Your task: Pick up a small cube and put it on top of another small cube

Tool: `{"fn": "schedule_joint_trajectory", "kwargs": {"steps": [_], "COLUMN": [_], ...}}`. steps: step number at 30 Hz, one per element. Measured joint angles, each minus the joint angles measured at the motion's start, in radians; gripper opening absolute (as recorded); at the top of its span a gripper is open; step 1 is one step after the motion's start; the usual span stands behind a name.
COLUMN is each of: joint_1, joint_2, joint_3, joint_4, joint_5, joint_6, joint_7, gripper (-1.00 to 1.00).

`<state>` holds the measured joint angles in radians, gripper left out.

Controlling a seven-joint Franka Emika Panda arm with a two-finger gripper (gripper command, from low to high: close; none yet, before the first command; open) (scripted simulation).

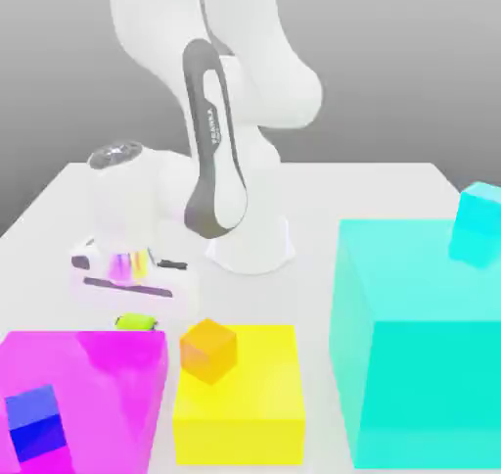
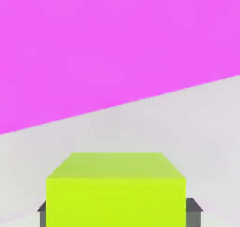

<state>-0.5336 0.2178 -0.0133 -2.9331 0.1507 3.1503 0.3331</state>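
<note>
Pinching the lime-green cube (image 2: 116,202) by two opposite sides between my fingertips (image 2: 120,216), down behind the magenta block (image 1: 108,394), I have it squarely gripped, presumably for stacking.

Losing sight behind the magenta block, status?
Gripper shut on lime cube. Cube low, beside magenta block. Orange cube on yellow block.

Backdrop: plain grey, darker toward the bottom
Surface (image 1: 323,193): pale, nearly white, brightly and evenly lit
</note>
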Motion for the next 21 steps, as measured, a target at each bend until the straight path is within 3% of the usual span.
{"fn": "schedule_joint_trajectory", "kwargs": {"steps": [4, 6, 11, 21], "joint_1": [0.033, 0.078, 0.063, 0.131], "joint_2": [-0.043, -0.106, -0.275, -0.219], "joint_3": [-0.038, -0.099, -0.119, -0.099], "joint_4": [-0.007, -0.017, -0.05, 0.24], "joint_5": [-0.026, -0.085, -0.194, -0.096], "joint_6": [-0.035, -0.086, -0.224, -0.457], "joint_7": [0.023, 0.067, 0.138, 0.441], "gripper": [-1.0, -1.0, -1.0, -1.0]}}
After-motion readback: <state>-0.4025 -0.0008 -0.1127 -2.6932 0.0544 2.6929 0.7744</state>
